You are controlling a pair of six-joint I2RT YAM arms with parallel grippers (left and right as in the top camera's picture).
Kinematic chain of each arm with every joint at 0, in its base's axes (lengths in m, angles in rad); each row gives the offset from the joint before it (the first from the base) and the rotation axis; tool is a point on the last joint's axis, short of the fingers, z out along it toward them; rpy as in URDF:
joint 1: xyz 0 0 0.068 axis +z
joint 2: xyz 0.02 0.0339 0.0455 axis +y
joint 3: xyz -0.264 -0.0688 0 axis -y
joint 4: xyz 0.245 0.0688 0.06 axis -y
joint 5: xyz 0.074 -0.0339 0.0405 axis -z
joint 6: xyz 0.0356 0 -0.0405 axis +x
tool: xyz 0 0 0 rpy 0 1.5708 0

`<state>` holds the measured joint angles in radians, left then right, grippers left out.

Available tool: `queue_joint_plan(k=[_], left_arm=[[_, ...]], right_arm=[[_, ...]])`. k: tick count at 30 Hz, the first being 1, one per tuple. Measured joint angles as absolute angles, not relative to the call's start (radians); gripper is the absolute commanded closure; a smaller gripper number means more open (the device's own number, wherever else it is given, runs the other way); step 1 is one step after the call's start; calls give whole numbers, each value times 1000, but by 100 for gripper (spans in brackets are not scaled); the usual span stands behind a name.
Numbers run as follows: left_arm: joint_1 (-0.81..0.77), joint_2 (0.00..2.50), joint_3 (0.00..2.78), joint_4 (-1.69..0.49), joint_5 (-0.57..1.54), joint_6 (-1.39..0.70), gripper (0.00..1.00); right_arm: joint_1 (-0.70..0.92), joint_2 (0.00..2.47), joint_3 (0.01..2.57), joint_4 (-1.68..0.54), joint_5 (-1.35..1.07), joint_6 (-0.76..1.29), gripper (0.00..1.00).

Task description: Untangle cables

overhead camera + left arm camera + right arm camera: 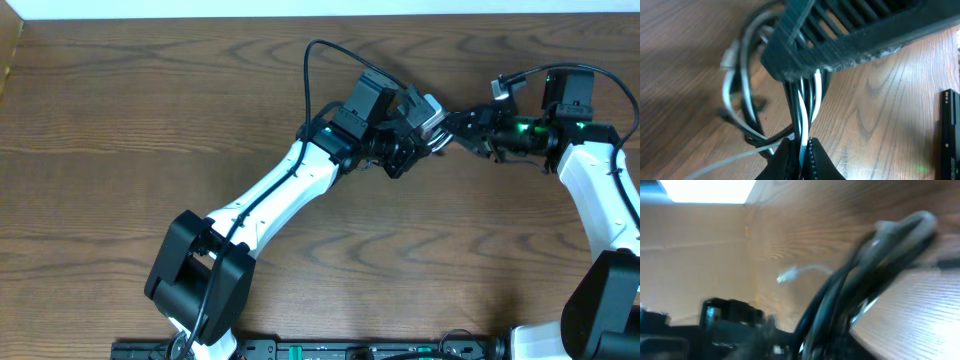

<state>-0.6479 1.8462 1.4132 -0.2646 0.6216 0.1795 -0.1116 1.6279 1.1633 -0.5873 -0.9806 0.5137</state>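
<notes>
Black-white cables (803,112), pinched in left claw (801,152)

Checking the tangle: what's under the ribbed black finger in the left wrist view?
A white cord and black cord run under that finger from the left claw; their course beneath is hidden.

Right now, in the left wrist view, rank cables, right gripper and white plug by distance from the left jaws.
1. cables, pinched in jaws of left gripper, bottom centre.
2. right gripper, above, over the strands.
3. white plug, upper left, farthest.
</notes>
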Motion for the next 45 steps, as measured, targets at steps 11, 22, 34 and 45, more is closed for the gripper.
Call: queue_joint_plan(k=[11, 22, 34, 45], left_arm=[[-534, 1846, 1413, -268, 621, -46, 92], [-515, 1846, 1413, -287, 678, -248, 93], [-451, 1846, 1413, -221, 801, -485, 92], [-443, 1846, 1413, -200, 868, -584, 92]], right_arm=[[-108, 1628, 1164, -676, -834, 405, 47], [2, 1628, 1164, -568, -788, 308, 55], [44, 1628, 1164, -479, -736, 309, 56], [99, 1670, 1164, -426, -726, 310, 57]])
